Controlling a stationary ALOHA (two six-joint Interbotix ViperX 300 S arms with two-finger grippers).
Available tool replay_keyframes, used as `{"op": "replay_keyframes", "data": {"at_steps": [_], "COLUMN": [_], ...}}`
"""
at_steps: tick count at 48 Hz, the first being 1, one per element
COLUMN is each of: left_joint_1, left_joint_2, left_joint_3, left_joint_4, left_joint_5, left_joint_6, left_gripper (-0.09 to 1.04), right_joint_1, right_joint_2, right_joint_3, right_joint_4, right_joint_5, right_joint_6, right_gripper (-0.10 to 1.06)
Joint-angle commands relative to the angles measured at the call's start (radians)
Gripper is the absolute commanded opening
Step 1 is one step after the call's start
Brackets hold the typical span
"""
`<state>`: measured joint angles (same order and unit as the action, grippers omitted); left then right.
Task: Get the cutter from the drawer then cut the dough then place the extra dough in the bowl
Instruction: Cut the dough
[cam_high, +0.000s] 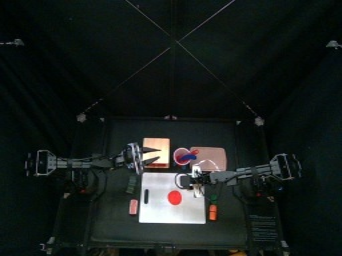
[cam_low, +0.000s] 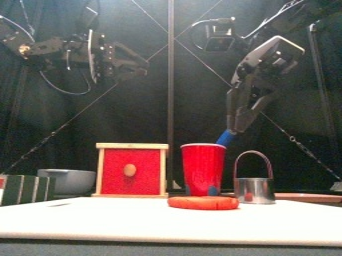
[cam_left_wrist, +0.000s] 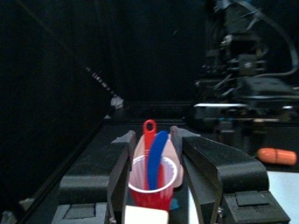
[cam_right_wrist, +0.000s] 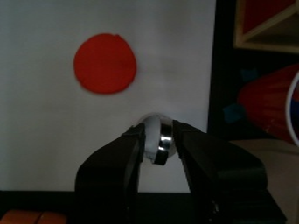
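White cutting board (cam_high: 150, 192) lies before the wooden box (cam_low: 132, 170), whose drawer looks shut, and on it the metal cutter (cam_low: 254, 186) stands just beside the uncut red dough (cam_low: 203, 202). The fetch looks done; cutting and filling the bowl (cam_low: 70, 180), its inside hidden, are left. The left gripper (cam_left_wrist: 158, 145) hangs spread and empty, while the right gripper (cam_right_wrist: 156, 133) hovers over the cutter's handle, and I cannot tell whether it grips.
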<state>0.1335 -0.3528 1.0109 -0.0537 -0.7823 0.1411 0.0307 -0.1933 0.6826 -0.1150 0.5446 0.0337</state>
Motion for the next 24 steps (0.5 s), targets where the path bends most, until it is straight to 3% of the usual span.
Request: {"op": "replay_keyframes", "data": {"at_steps": [1,13,24], "left_joint_1": [-0.074,-0.138,-0.167], "left_joint_2": [-0.005,0.003,0.026], "left_joint_3": [-0.012,-0.005,0.017], "left_joint_4": [-0.029,-0.041,-0.023], "left_joint_5": [-0.012,-0.012,-0.011], "left_joint_6": [0.006,0.011,0.051], "left_gripper": [0.78,0.78,0.78], "right_joint_1": [-0.018,-0.043,-0.051], "right_joint_2": [-0.005,0.051,0.061], "right_joint_3": [0.003,0.014,0.014], "right_joint_4": [-0.002,-0.006,0.037], "right_joint_5": [-0.008,-0.014,-0.011], "right_joint_6": [-0.002,-0.005,-0.003], "right_gripper": [0.73,0.73,0.72]}}
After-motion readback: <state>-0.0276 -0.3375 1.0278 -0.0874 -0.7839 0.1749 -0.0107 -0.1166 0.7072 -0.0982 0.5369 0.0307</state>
